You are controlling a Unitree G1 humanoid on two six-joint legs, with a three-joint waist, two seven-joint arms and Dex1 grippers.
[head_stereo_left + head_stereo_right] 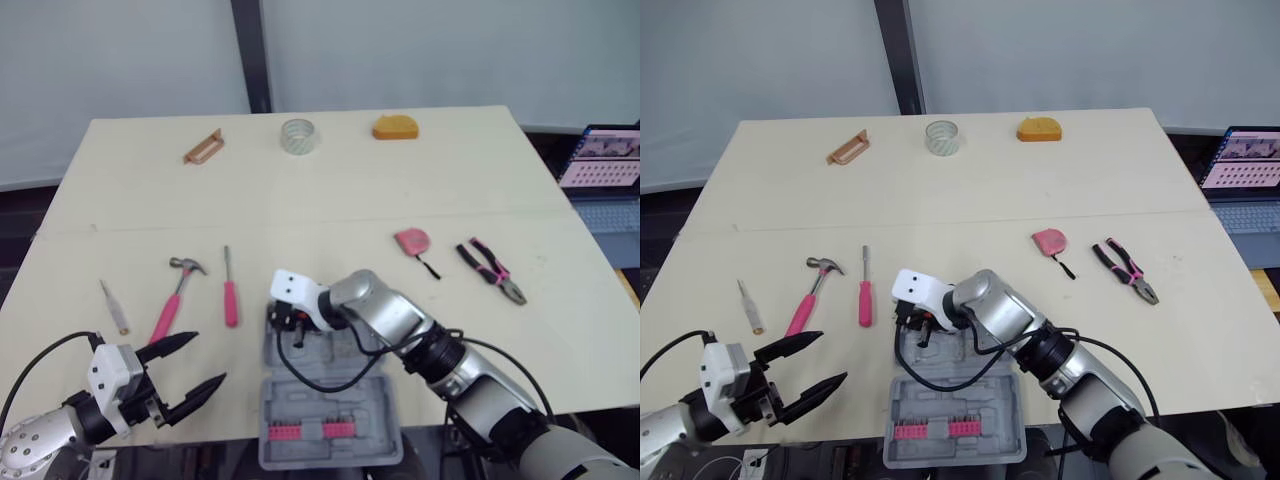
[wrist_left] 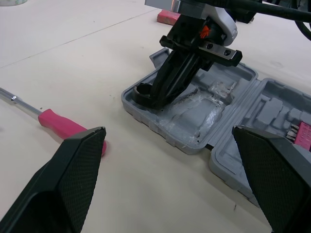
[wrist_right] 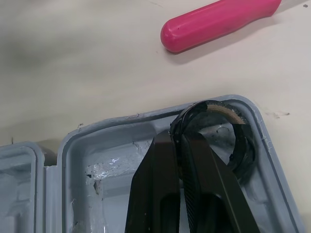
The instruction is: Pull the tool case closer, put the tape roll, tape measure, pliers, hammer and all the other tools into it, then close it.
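Left gripper [image 1: 210, 358] spread wide, empty. Past hammer [image 1: 172, 300] and screwdriver [image 1: 230, 290], tool case [image 2: 194, 124] — right gripper [image 3: 184, 138] clamped on black tape roll [image 3: 243, 143] in its far left corner. Press the roll flat into the recess, then release slowly and lift straight up. Tape measure [image 1: 410, 240], pliers [image 1: 492, 270] farther right.

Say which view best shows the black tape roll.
Right wrist view: black tape roll close up in the tool case corner, clamped by the right gripper. Left wrist view shows its side; in eye views the arm covers it.
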